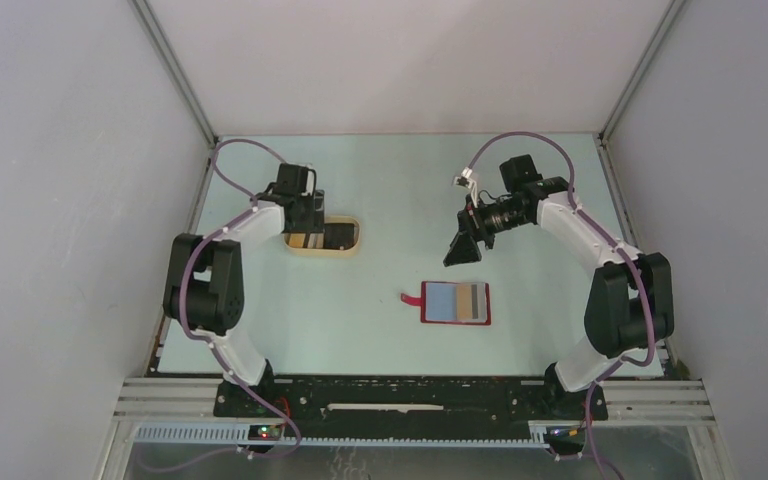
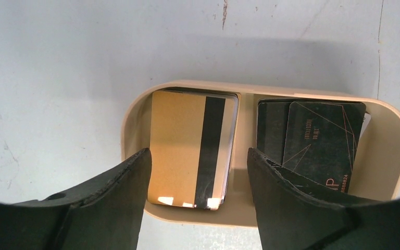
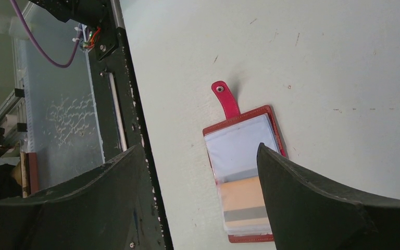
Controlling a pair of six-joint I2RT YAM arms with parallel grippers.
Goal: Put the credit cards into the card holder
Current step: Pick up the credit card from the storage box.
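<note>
left claw (image 2: 198, 156) hangs spread over the orange-yellow credit cards (image 2: 185, 140), stacked in the nine o'clock half of a dish (image 2: 135, 112) (dark stripe upward); thin cards may lift together or slip. right claw (image 3: 198, 150) gapes, facing the open card holder (image 3: 242, 156) on the desk (image 1: 380, 180).

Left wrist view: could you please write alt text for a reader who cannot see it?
The open black left gripper hangs over a tan oval two-compartment dish on the pale table. Its left compartment holds a stack topped by an orange-yellow plastic card with a dark stripe; the right holds black cards with thin line patterns.
</note>
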